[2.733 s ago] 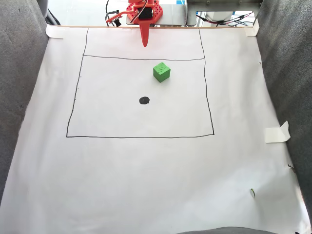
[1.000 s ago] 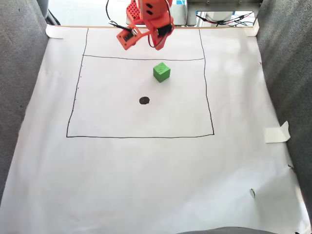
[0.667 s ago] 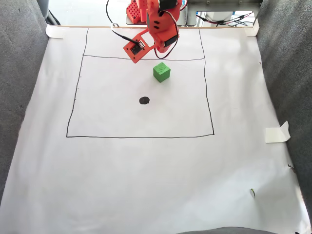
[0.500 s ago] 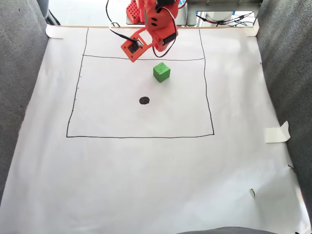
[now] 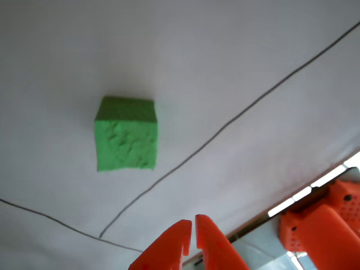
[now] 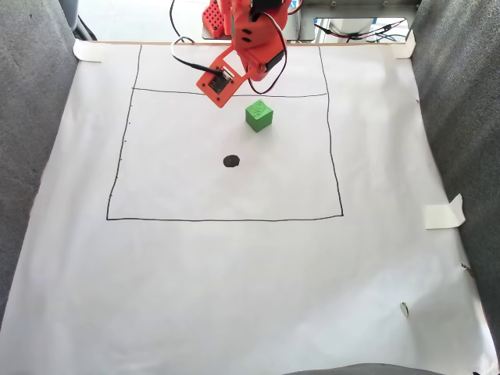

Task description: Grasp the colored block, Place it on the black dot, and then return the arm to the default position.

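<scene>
The colored block (image 5: 126, 135) appeared light, soft foam; recommend pinching opposite flat sides. The claw (image 5: 190, 229) was pressed nearly together, holding nothing.

A white paper sheet (image 6: 234, 281) covers the desk, taped at its 11 and 1 o'clock corners. Thin dark drawn lines (image 6: 226, 219) frame a rectangle on it. Grey fabric (image 6: 31, 117) flanks it at 9 and 3 o'clock. Light is bright, even.
</scene>
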You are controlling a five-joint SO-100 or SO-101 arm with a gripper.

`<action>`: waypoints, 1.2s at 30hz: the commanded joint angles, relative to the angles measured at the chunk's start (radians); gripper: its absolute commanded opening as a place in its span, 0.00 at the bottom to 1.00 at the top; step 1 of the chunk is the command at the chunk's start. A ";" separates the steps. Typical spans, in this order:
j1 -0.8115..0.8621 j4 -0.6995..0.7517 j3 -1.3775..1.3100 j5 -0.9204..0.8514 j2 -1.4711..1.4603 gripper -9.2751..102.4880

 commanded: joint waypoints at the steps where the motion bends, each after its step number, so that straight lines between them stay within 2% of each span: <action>1: 0.018 -0.048 -0.043 -0.032 0.003 0.08; 6: 0.032 -0.172 -0.031 -0.092 0.002 0.08; 13: 0.009 -0.259 -0.005 -0.081 0.002 0.08; 15: 0.014 -0.337 0.032 -0.066 0.005 0.08; 18: 0.025 -0.443 0.104 -0.041 0.015 0.23; 20: 0.023 -0.472 0.129 -0.043 0.014 0.26; 24: 0.014 -0.495 0.147 -0.031 -0.005 0.33; 28: -0.002 -0.425 0.153 -0.005 0.026 0.48; 36: -0.029 -0.330 0.149 0.055 0.081 0.50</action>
